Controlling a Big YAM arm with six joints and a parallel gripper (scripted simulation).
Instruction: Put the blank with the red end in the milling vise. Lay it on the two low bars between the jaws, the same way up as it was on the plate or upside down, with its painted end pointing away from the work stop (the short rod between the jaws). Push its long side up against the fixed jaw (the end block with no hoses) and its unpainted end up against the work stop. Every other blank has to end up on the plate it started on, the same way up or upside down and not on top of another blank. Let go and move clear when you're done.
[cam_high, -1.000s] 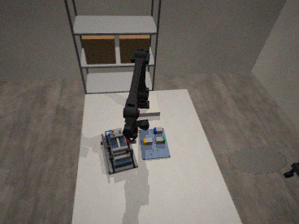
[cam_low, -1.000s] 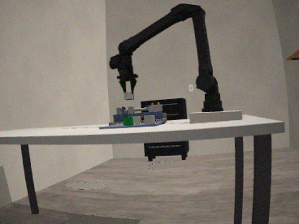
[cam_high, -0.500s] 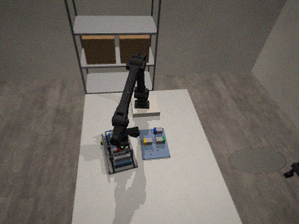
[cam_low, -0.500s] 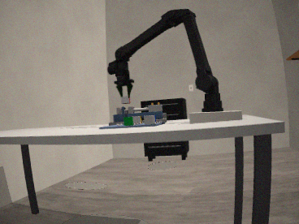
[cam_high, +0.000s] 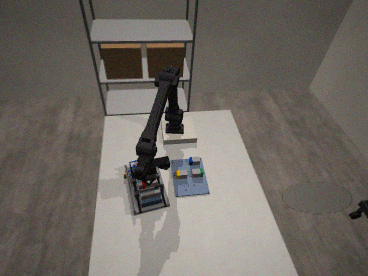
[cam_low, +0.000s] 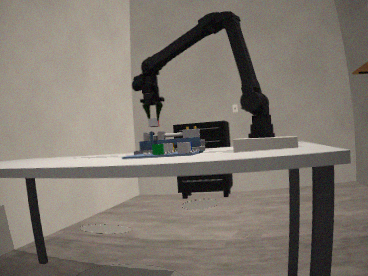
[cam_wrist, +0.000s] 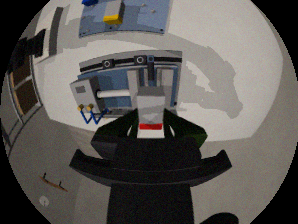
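Wrist view: gripper (cam_wrist: 150, 121) is clamping the blank (cam_wrist: 150, 111), a pale grey bar with a red band at the end nearest the camera. Its long axis is running roughly level, so the bar is lying flat in the fingers, neither end lowest. In the exterior view the blank (cam_low: 153, 121) is showing as a short pale block under the fingers with a faint red tint on one edge; the painted end cannot be placed from that angle. It is sitting in the air above the vise (cam_low: 170, 142), not touching it.

Arm is rising from a pale rectangular base block (cam_low: 287, 143) at the tabletop's (cam_low: 320, 152) far side, climbing to a high elbow, then reaching forward and down, with the wrist pointing nearly straight down over the vise. Top view is agreeing: forearm is lying diagonally over the white tabletop (cam_high: 225, 225), gripper (cam_high: 143, 181) covering the vise's (cam_high: 150, 199) far half, a red spot showing beside the fingers.

Vise is a blue and grey blocky body with parallel bars between its jaws. Just beside it a flat blue plate (cam_high: 192, 187) is carrying three small grey blanks, tipped blue (cam_high: 194, 160), yellow (cam_high: 181, 173) and green (cam_high: 198, 171), lying apart from one another. Arm links are matte black; fingers are showing dark green faces.
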